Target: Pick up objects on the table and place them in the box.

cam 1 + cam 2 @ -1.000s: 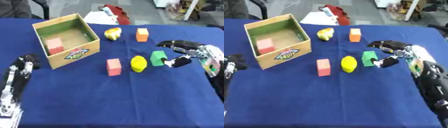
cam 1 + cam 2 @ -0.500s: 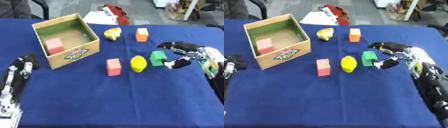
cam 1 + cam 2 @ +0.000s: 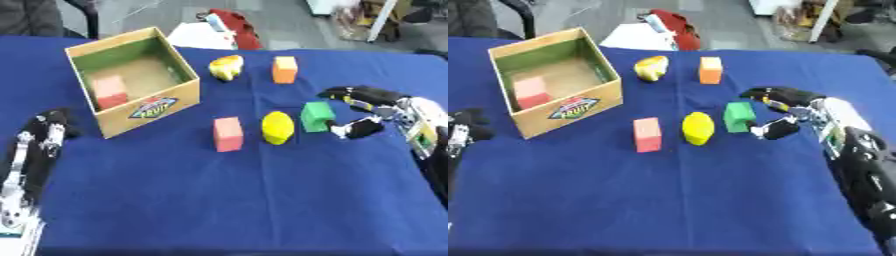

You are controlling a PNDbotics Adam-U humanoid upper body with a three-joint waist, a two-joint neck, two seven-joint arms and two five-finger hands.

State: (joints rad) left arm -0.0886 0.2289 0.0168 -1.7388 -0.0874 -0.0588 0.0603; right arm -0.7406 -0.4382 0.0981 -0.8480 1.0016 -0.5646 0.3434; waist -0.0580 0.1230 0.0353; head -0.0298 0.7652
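Covering the whole table (image 3: pixel 219 200), blue cloth, lying bare along the near half. Standing at far left, cardboard box (image 3: pixel 131 80) holding a pink block (image 3: pixel 108 91); sitting in a row beside it, red block (image 3: pixel 227 133), yellow lemon shape (image 3: pixel 277 127) and green cube (image 3: pixel 317 116). Reaching in just right of the cube, right hand (image 3: pixel 366 111) with fingers spread apart, gripping nothing; resting at lower left, left hand (image 3: pixel 45 131), fingers bent.

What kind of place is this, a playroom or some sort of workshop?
Probably a robotics lab or test room. A table under a blue cloth holds toy blocks and a cardboard box, the robot's right hand reaches for a green block, and clutter lies on the grey floor behind.
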